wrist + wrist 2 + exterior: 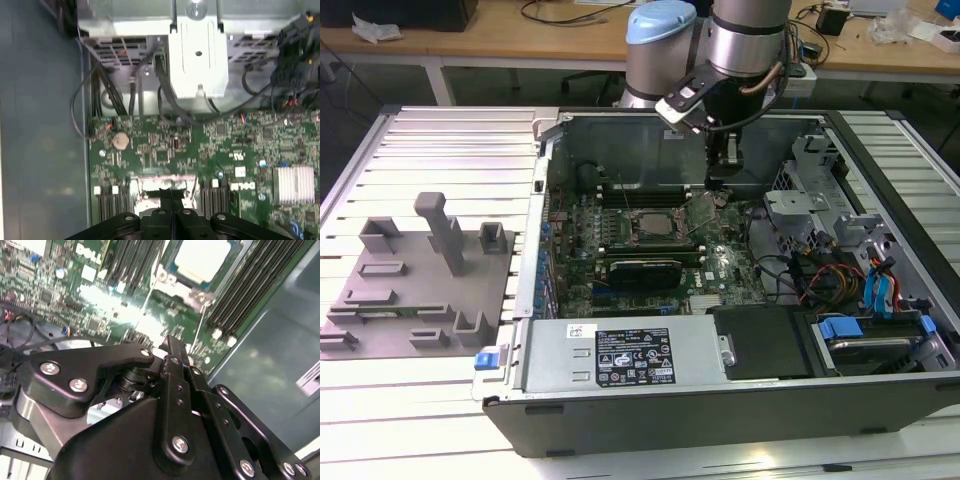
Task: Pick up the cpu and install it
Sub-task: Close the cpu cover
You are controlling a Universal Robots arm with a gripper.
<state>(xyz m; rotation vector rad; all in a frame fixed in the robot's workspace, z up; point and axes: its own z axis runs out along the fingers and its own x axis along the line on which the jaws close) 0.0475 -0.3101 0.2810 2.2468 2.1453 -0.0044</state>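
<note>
The cpu is a pale shiny square lying flat inside the motherboard socket, between rows of black memory slots. My gripper hangs low inside the open computer case, just to the exterior view's right of that socket and above the green board. In both wrist views its black fingers are pressed together, and I see nothing between them. The gripper tip is apart from the cpu, over the thin metal socket lever. Whether the tip touches the lever or the board is hidden.
A grey fixture plate with upright blocks lies on the slatted table at the exterior view's left. Inside the case are the power supply, a drive cage with blue cables, a pale metal bracket, black cable bundles and a finned heat sink.
</note>
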